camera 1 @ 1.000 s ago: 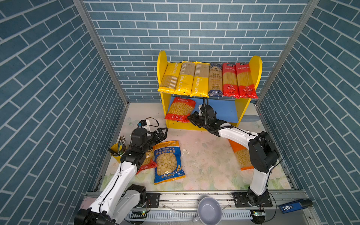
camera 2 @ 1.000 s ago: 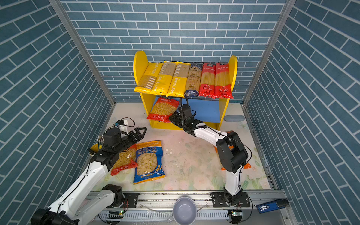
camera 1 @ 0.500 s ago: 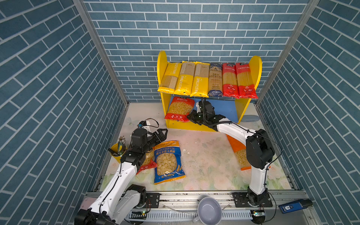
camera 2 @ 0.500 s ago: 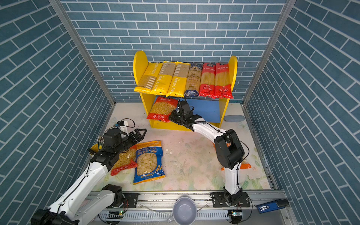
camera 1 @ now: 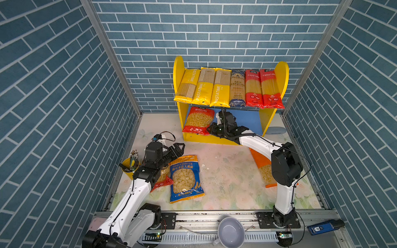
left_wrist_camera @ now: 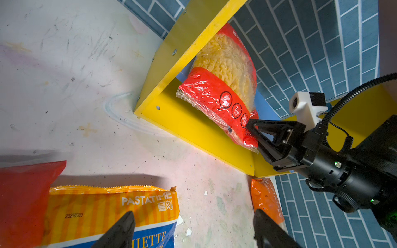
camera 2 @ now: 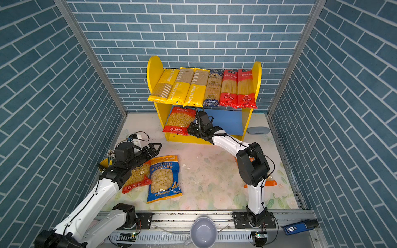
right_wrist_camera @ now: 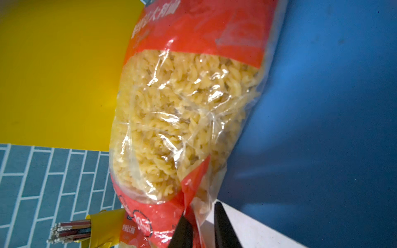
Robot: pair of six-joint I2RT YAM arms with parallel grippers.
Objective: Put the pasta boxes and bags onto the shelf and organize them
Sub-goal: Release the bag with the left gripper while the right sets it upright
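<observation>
A top view shows the red fusilli bag [camera 1: 198, 121] leaning on the left of the shelf's [camera 1: 179, 70] lower board, overhanging its near edge; in the left wrist view our left claw [left_wrist_camera: 193, 212] gapes wide over the blue bag [left_wrist_camera: 96, 210]; in the right wrist view our right claw [right_wrist_camera: 199, 211] sits narrowly parted round the red bag's corner, so we fear snagged film could drag it off

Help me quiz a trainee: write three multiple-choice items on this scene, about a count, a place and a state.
1. How many long packs lie on the top board of the shelf? A four; B six; C eight.
2. Where is the blue bag? A in a bowl; B on the lower board; C on the table.
3. The left gripper is: A open, empty; B shut on a red bag; C shut on the blue bag.
1B, three yellow, one dark-blue, two red; 2C, it lies flat near the left gripper; 3A, its fingers stand apart, nothing between.
</observation>
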